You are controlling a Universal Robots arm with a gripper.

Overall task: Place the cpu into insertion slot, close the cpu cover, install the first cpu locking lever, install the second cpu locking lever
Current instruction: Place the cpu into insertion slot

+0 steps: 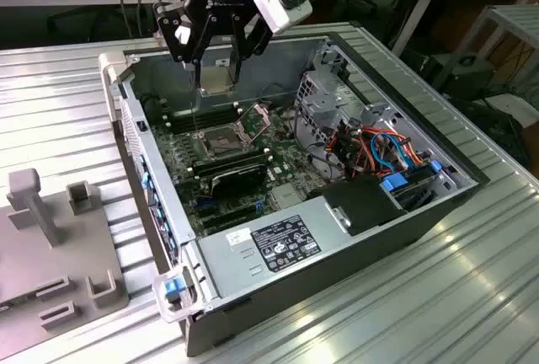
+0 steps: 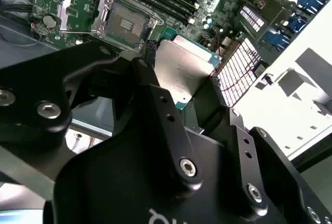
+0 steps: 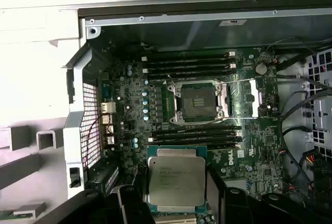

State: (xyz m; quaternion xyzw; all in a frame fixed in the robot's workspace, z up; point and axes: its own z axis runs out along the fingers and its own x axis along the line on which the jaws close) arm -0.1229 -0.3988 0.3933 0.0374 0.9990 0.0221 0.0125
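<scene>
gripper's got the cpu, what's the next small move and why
Probably shift the cpu across until it sits squarely over the insertion slot. The gripper grips it well above the slot and, in the first wrist view, off to one side; the cpu cover is swung open, leaving the pin field bare.

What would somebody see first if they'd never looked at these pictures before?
The black gripper hangs over the open computer case, pinching the cpu, a shiny silver square, in mid-air. Below it on the green board, the insertion slot sits bare, with the cpu cover flipped open beside it.
</scene>
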